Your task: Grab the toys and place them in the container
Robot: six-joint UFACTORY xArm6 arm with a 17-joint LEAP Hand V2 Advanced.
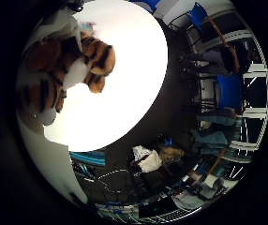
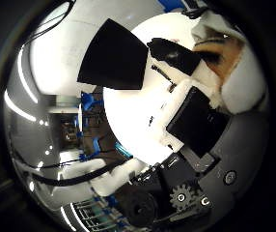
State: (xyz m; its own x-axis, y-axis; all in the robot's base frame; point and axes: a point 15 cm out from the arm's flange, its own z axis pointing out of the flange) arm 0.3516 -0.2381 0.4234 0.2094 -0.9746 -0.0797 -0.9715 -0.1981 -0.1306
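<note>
A plush tiger [image 1: 73, 65], orange with black stripes and white patches, sits close against my palm, filling the area toward ten o'clock in the little-finger-side view; its furry body hangs over the round white worktop [image 1: 124, 79] rather than clearly resting on it, though I cannot tell whether any part touches the surface. From the thumb side, the same soft fur shows at about one o'clock, pressed next to a black fingertip and the white-and-black blocks of my robot hand [image 2: 191, 116], whose fingers curl in around the toy, so I am clasping it. My palm faces the worktop at a slant, with the room beyond its rim visible in both views. A black wedge-shaped object [image 2: 114, 58] stands at about eleven o'clock in the thumb-side view, its matte surface dark against the glossy white worktop. The tiger looks soft and fuzzy; my hand parts are hard, boxy and geared
</note>
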